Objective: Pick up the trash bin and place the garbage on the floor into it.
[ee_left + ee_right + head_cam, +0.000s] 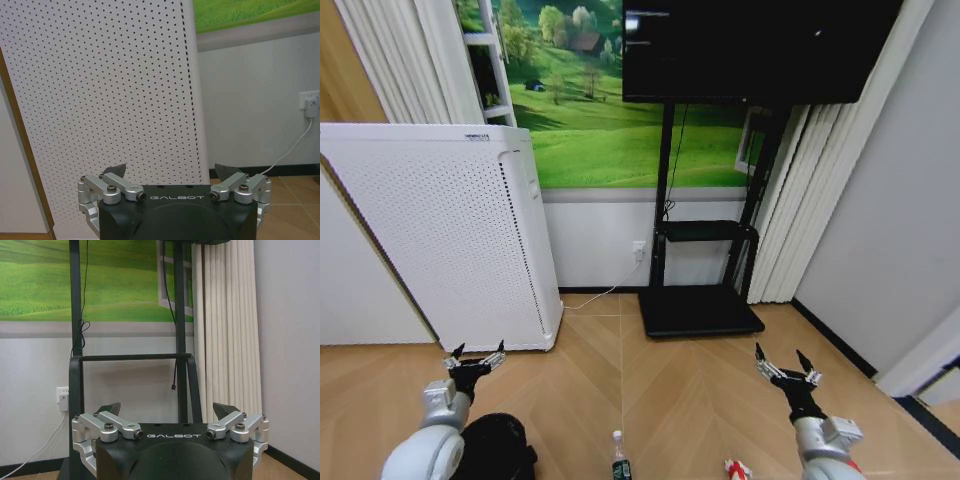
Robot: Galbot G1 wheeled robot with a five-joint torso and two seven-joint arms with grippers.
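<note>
Both grippers open above wood floor (660, 390): left gripper (475, 358) beside white appliance (450, 230), trash bin (498, 445) below; bottle (619, 458), apparently a wrapper (737, 469) rightward.

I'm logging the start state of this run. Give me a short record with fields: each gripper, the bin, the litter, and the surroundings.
left gripper: jaws open, empty, raised above the floor, facing the air purifier
right gripper: jaws open, empty, raised, facing the TV stand
bin: black, on the floor by the left arm, not held
bottle: on the floor, centre, outside the bin
wrapper: red-and-white, on the floor near the right arm
floor: wood
</note>
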